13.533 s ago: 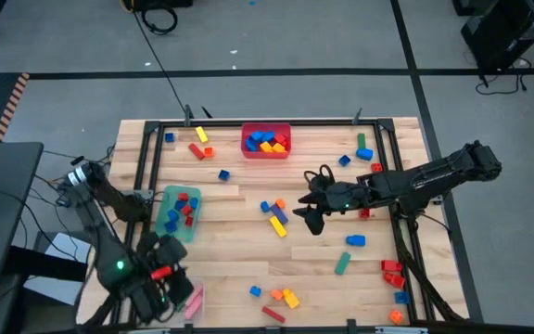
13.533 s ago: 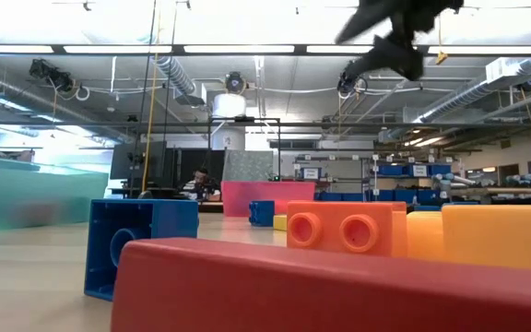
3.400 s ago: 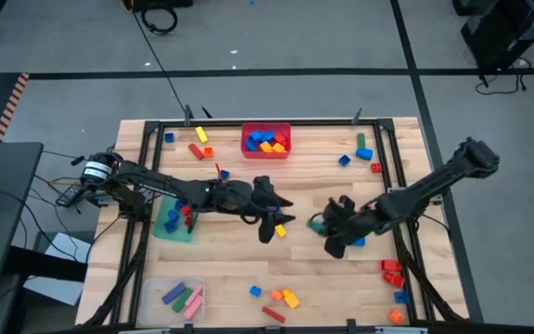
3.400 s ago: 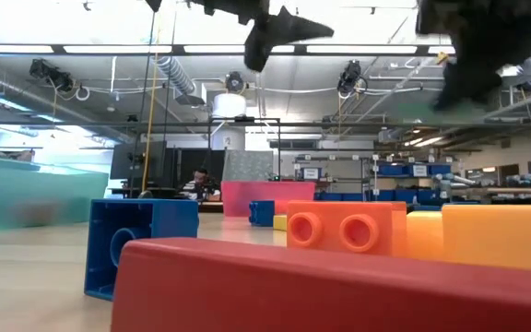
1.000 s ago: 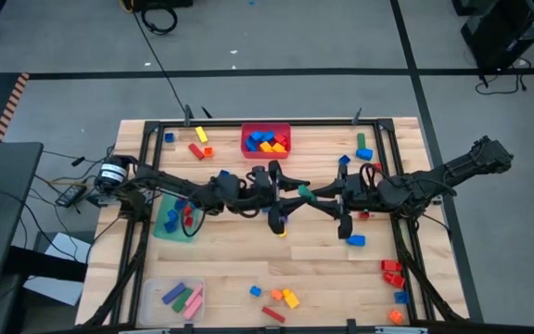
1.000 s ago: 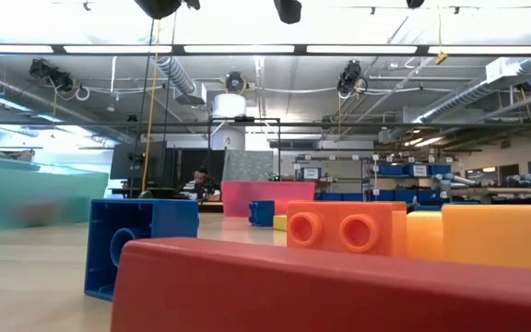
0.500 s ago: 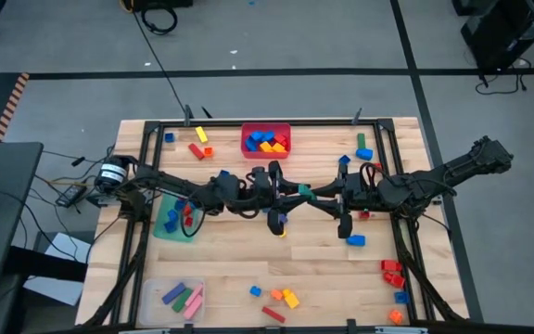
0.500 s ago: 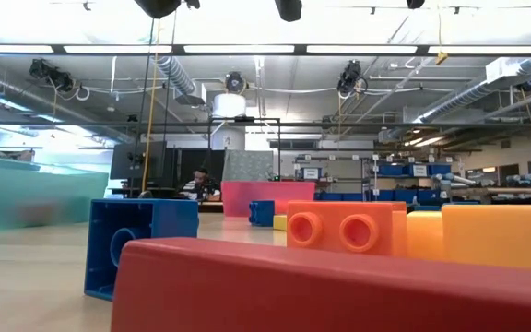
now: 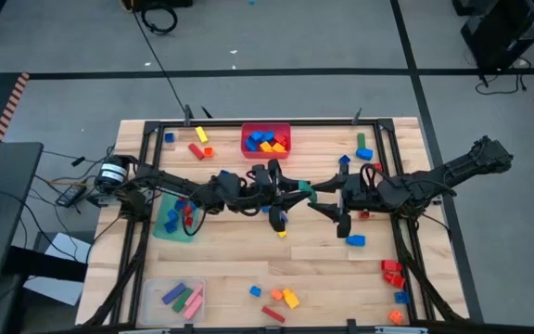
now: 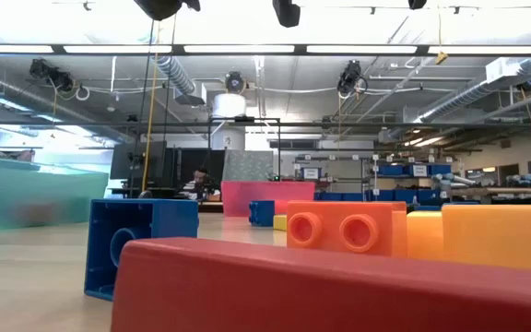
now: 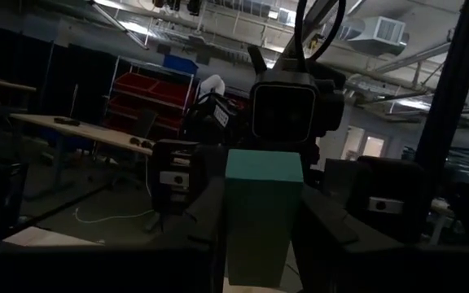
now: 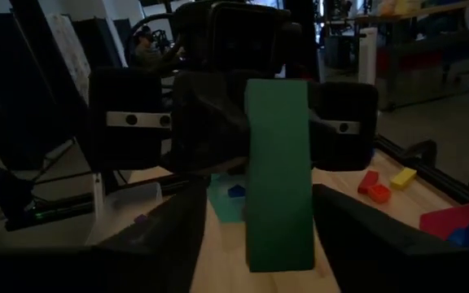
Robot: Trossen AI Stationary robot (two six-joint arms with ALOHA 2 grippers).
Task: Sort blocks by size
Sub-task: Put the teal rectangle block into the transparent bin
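A long green block point(image 9: 306, 192) hangs over the table's middle between my two grippers. My left gripper point(image 9: 294, 194) reaches in from the left and is shut on it; in the left wrist view the block point(image 11: 263, 213) stands between its fingers. My right gripper point(image 9: 324, 203) faces it from the right, open, with its fingers on either side of the block's free end point(image 12: 279, 212) and not touching it. Other blocks lie loose on the table: a blue one point(image 9: 355, 240), a yellow one point(image 9: 280, 230) and a group near the front point(image 9: 284, 297). My left gripper pinches the green block's two long sides point(image 11: 236, 236) between its two fingers, at the block's upper part. The fingers come level from the table's left and lie across the block. The block stands about upright, lifted clear of the table.
A red bin point(image 9: 266, 141) with blocks stands at the far middle, a green bin point(image 9: 172, 215) at the left and a clear bin point(image 9: 176, 297) at the front left. Loose blocks lie by the right edge point(image 9: 392, 271) and far left point(image 9: 197, 148). Red, blue and orange blocks point(image 10: 339, 286) fill the low view.
My right gripper has opened off the green block's lower part. My left gripper keeps hold of the block, which stays about upright over the table's middle.
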